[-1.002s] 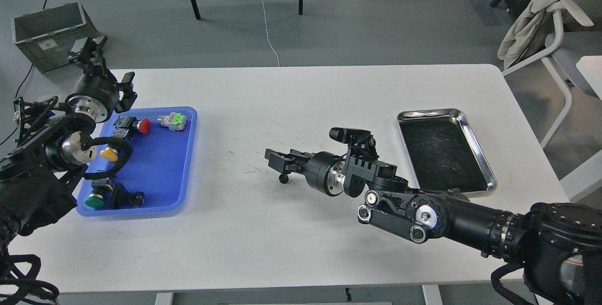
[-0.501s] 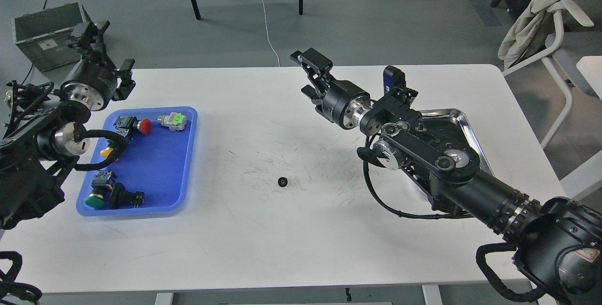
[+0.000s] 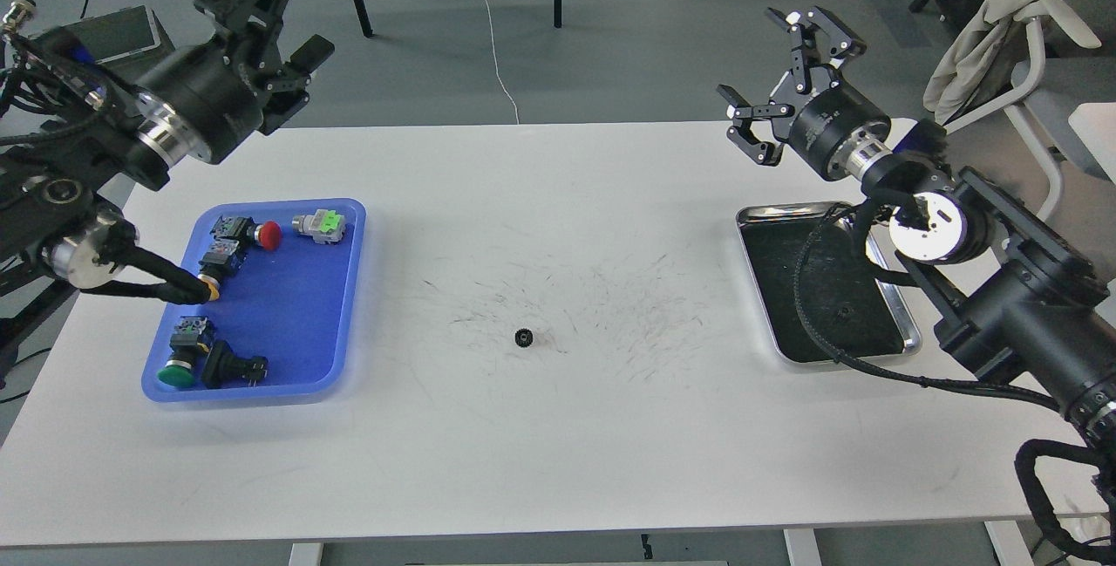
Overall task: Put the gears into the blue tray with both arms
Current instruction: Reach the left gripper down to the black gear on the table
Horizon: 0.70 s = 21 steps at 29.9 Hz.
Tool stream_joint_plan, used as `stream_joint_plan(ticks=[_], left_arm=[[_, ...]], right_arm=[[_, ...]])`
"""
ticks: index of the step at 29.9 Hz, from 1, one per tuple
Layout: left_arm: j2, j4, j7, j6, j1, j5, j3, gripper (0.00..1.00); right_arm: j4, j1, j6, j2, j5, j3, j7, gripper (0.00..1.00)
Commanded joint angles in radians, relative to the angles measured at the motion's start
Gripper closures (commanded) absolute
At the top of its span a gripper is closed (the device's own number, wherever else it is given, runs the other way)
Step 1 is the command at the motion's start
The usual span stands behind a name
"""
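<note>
One small black gear (image 3: 524, 337) lies by itself on the white table, near the middle. The blue tray (image 3: 292, 309) sits at the left and holds several push-button switches but no gear that I can make out. My left gripper (image 3: 292, 12) is raised above the table's far-left corner, open and empty, well behind the tray. My right gripper (image 3: 779, 73) hangs open and empty over the far right edge, high above the table and far from the gear.
A steel tray (image 3: 907, 335) with a dark inside lies at the right under my right forearm, with a tiny dark speck (image 3: 841, 315) in it. Red (image 3: 268, 235), green-grey (image 3: 321, 224) and green (image 3: 177, 372) switches occupy the blue tray. A chair stands far right.
My right gripper has lifted from the gear at mid-table and swung back to the far right, leaving the gear on the table. The left arm rose up and back.
</note>
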Motion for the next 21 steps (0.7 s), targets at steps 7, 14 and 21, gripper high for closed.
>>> stream_joint_plan(ticks=[7,14,21], left_arm=[[-0.021,-0.116,0.039,0.045,0.047,0.658,0.168,0.01],[-0.112,-0.099,0.114,0.044,0.074,1.120,0.246,0.01],[-0.237,0.023,0.148,0.044,0.148,1.482,0.276,0.02]], right_arm=[[-0.166,-0.151,0.195,-0.071,0.237,0.147,0.000,0.06],[-0.185,-0.178,0.195,-0.070,0.283,0.166,0.000,0.06],[-0.179,-0.178,0.195,-0.063,0.283,0.160,0.000,0.06]])
